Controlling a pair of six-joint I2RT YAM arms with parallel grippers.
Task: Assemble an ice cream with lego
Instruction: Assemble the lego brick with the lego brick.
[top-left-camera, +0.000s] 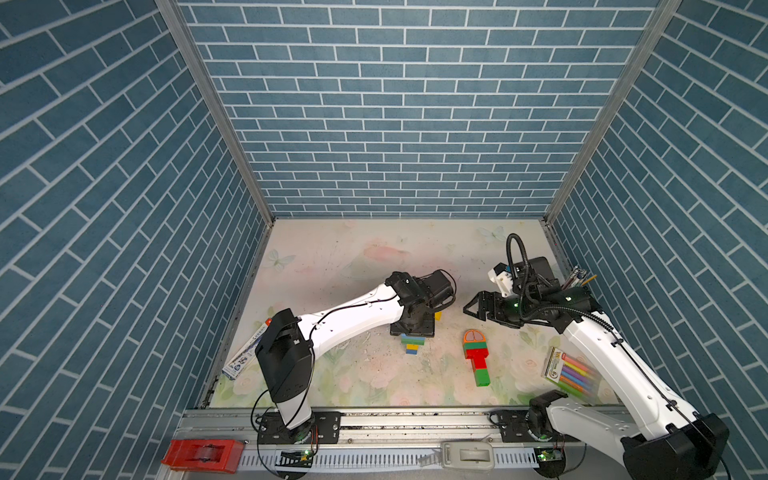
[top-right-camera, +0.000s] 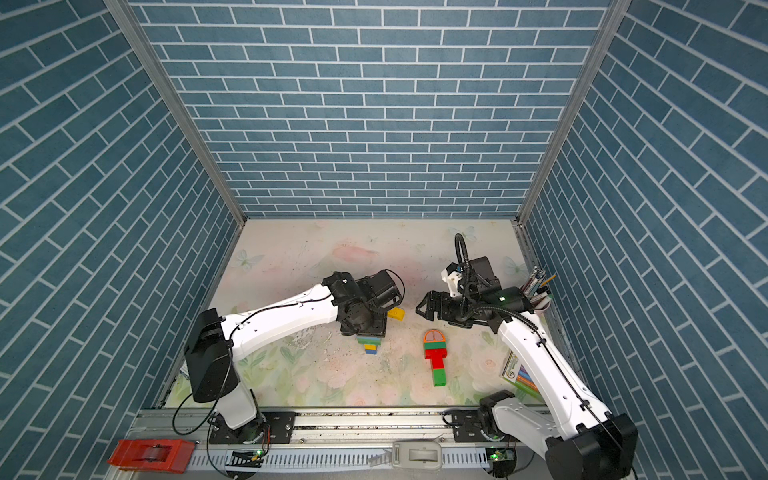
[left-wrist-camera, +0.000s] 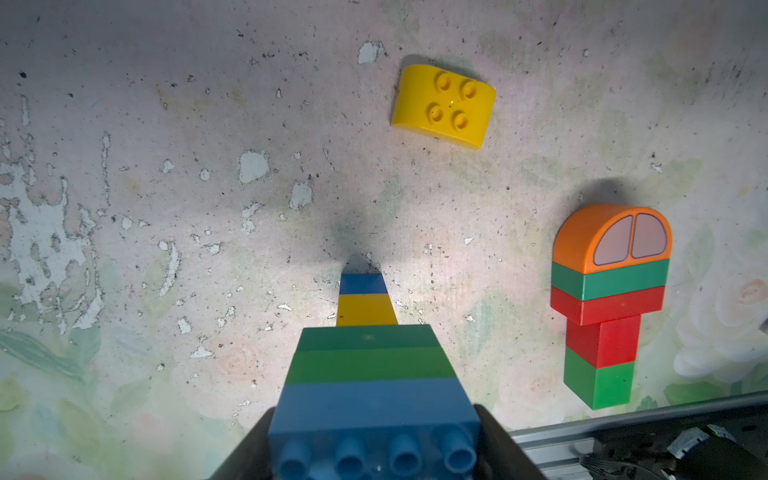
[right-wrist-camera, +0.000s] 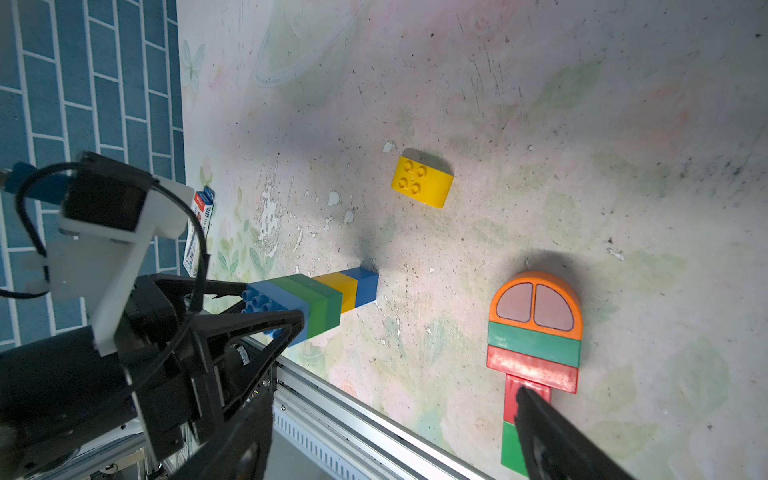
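A bird's-eye scene of a flowery tabletop (top-left-camera: 353, 257) boxed in by blue brick-patterned walls, with two robot arms reaching in from the near rail. The left claw (top-left-camera: 412, 330) points straight down and is clenched on the wide blue top brick of an upright stack (left-wrist-camera: 370, 365) of blue, green, green, yellow and blue bricks. The small blue foot is at the tabletop near the middle, though actual contact cannot be confirmed. To the robot's right of the stack, well apart from it, a finished-looking ice cream (top-left-camera: 476, 357) lies flat, with an orange dome, green and red layers, then a narrow red and green stick. A loose yellow round-topped piece (left-wrist-camera: 442, 106) sits studs up just beyond the left claw, touching nothing. The right claw (top-left-camera: 471, 308) hovers spread wide and empty, near the dome end of the flat ice cream. The task appears well along: one model looks done, and the held stack probably lacks only its rounded top, most likely the yellow piece. The far half of the tabletop is bare and gives free room. A narrow box (top-left-camera: 245, 349) lies along the left edge, a marker pack (top-left-camera: 571, 370) under the right arm by the near right edge, and a pen holder (top-left-camera: 577, 278) against the right wall.
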